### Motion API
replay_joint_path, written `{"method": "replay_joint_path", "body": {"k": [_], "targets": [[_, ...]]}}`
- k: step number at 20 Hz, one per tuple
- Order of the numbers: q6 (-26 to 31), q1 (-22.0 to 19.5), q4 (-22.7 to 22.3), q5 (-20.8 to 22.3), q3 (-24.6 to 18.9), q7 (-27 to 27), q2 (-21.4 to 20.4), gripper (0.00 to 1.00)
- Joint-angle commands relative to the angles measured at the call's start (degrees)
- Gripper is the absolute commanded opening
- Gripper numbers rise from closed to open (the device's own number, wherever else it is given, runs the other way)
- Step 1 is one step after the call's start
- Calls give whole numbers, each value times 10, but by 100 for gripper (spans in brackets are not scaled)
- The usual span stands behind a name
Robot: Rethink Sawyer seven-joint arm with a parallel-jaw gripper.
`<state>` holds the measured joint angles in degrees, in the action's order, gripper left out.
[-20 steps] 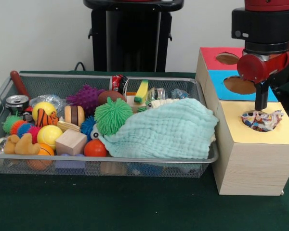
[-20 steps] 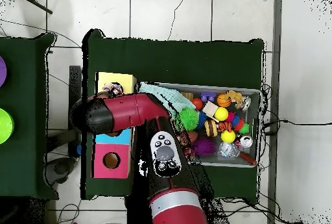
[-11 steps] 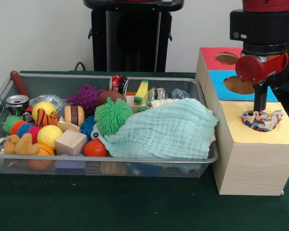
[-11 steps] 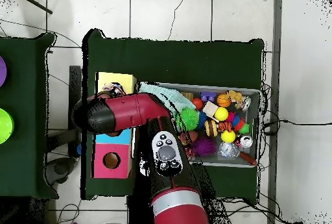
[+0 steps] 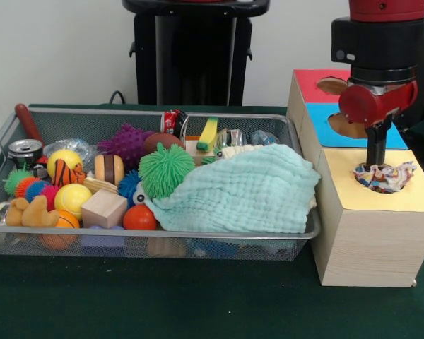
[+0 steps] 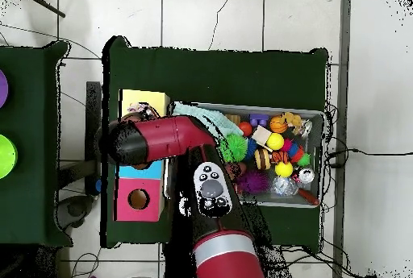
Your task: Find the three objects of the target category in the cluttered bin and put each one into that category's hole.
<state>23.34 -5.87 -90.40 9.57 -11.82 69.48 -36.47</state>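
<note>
A crumpled patterned cloth [image 5: 384, 176] sits stuffed in the hole of the box's yellow section [image 5: 410, 201], its edges sticking out over the rim. My gripper [image 5: 376, 161] is down at the cloth's left side, holding nothing. From here its black tip reads as one narrow bar. In the overhead view the red arm [image 6: 165, 139] reaches across to the box, and the cloth [image 6: 142, 112] shows in the yellow section's hole. A large mint green cloth [image 5: 244, 191] covers the right half of the wire bin [image 5: 198, 235].
The box's blue section [image 5: 316, 121] and red section [image 5: 307, 81] each have a round hole behind the yellow one. The bin's left half holds a green spiky ball [image 5: 165, 169], a purple spiky ball [image 5: 127, 141], yellow balls, a wooden block [image 5: 104, 208], a can [image 5: 25, 150] and other small toys.
My gripper has shifted slightly left above the yellow hole. The patterned cloth has stayed in the hole.
</note>
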Motion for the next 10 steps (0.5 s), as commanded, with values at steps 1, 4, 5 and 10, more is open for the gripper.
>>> {"method": "replay_joint_path", "body": {"k": [1, 4, 5, 10], "targets": [[-67, -34, -48, 25, -34, 71, 5, 0], [-51, -40, -63, 13, -43, 66, -26, 0], [-68, -43, -64, 18, -44, 68, -26, 0], [-97, -57, -70, 24, -60, 64, -15, 0]]}}
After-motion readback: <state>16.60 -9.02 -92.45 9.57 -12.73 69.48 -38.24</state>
